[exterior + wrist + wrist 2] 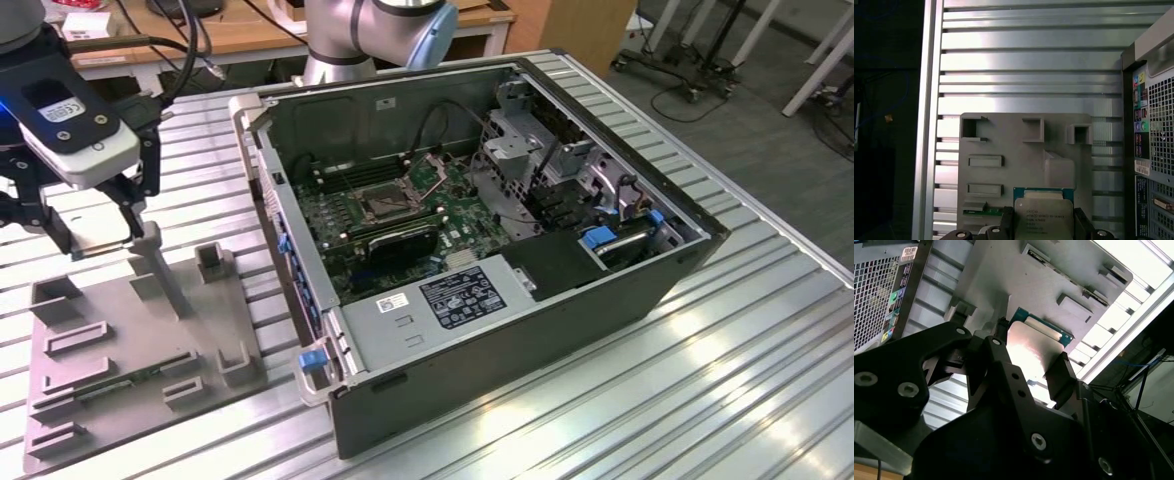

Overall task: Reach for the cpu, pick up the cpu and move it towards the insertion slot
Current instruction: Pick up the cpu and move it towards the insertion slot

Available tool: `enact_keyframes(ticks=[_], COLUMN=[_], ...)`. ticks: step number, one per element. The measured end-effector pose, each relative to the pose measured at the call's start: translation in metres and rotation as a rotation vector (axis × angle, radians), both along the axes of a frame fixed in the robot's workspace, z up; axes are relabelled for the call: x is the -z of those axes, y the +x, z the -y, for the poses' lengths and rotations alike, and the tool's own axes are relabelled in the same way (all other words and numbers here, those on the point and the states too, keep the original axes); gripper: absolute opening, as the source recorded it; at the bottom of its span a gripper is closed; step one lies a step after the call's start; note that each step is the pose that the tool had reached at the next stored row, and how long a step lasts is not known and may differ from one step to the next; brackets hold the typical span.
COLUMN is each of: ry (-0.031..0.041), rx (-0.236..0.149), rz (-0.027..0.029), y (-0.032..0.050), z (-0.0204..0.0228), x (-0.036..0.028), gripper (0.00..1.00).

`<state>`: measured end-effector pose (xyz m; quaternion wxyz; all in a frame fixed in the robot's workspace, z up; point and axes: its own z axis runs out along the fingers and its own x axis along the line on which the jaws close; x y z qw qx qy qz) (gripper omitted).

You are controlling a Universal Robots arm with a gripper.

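The cpu point(1044, 216), a flat square chip with a silvery top and green rim, sits between my gripper's point(1044, 226) black fingers point(1006, 220). In the exterior view the gripper point(99, 246) hangs at the exterior view's left, shut on the cpu point(102, 230), a little above the grey fixture plate point(120, 345). The second wrist view shows the cpu's shiny face point(1034, 347) clamped from both sides. The insertion slot point(379, 200), a silver-framed socket with a dark centre, lies on the green board inside the open computer case, well to the exterior view's right of the gripper.
The open computer case point(534, 300) stands on the ribbed metal table point(747, 360). The grey fixture point(1004, 145) carries upright posts, several small pockets and a square recess point(1059, 167). The case's vented wall point(1159, 130) is close beside the fixture. Cables and drive brackets crowd the case interior.
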<state>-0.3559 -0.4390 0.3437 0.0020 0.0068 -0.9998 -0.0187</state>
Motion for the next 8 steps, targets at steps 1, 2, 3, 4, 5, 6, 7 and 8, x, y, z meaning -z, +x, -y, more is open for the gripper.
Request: enact_keyframes(ticks=[1, 2, 3, 4, 5, 6, 7, 8], ry=[0.0000, 0.0000, 0.0000, -0.0001, 0.0000, 0.0000, 0.0000, 0.0000], rx=[0.000, 0.000, 0.000, 0.000, 0.000, 0.000, 0.000, 0.000], rz=[0.0000, -0.0001, -0.0001, 0.0000, 0.0000, 0.0000, 0.0000, 0.0000], y=[0.0001, 0.0005, 0.0011, 0.0018, 0.0026, 0.0036, 0.0046, 0.0055], z=[0.0000, 0.0000, 0.0000, 0.0000, 0.0000, 0.0000, 0.0000, 0.0000], x=[0.0000, 0.0000, -0.0001, 0.0000, 0.0000, 0.0000, 0.0000, 0.0000], gripper=[0.55, 0.55, 0.55, 0.55, 0.55, 0.55, 0.55, 0.55])
